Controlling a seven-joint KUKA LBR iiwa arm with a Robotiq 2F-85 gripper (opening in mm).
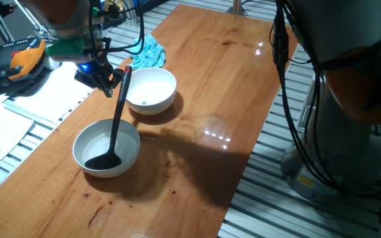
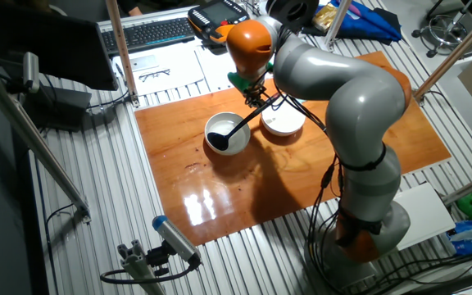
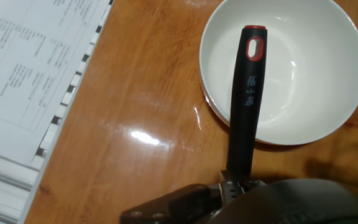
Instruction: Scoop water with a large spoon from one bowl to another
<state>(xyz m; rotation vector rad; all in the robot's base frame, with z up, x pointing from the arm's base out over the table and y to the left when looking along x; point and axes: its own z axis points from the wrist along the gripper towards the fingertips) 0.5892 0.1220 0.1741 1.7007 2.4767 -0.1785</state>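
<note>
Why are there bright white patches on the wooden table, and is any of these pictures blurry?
Those patches are lamp glare on the glossy table: small streaks in one fixed view, a bigger patch near the front edge in the other fixed view, one spot in the hand view. The hand view is sharp on the large spoon; only the near claw at the bottom is blurred.

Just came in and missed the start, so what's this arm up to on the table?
The arm's gripper is shut and empty beside the handle of the large spoon, a black ladle. The scoop sits down inside the nearer white bowl, with the handle leaning up toward the gripper. A second white bowl stands just beyond it on the wooden table. The hand view shows the handle's tip over that second bowl. Water is too clear to make out with certainty. A blue cloth lies behind the bowls.
</note>
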